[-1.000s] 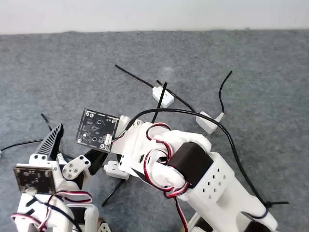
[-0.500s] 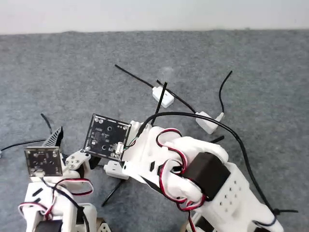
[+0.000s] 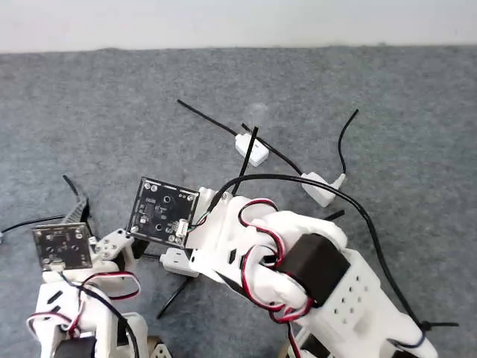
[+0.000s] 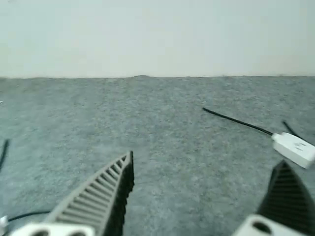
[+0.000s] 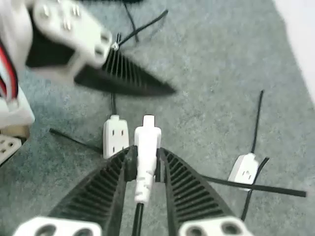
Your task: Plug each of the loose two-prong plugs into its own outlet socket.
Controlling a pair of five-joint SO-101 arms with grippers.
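My right gripper (image 5: 146, 153) is shut on a white two-prong plug (image 5: 147, 140) whose black cord runs back between the fingers. Just beside the plug lies a white outlet socket (image 5: 114, 135), slots up, on the grey carpet; in the high view this socket (image 3: 179, 261) sits at the right arm's wrist. A second white socket (image 5: 244, 169) lies farther off. My left gripper (image 4: 206, 161) stands open over bare carpet, with a white corded piece (image 4: 295, 148) beyond one finger. The left gripper's black fingers (image 5: 129, 80) hang just past the socket in the right wrist view.
Two more white corded pieces (image 3: 251, 149) (image 3: 321, 189) lie mid-table with black cords crossing between them. The right arm's black cable (image 3: 358, 216) arcs over its body. A pale wall (image 3: 238, 22) borders the carpet's far edge. Thin black cords (image 3: 30, 222) trail at the left.
The left arm has come down a little and turned. The right arm's wrist has shifted slightly right and nearer, then kept still.
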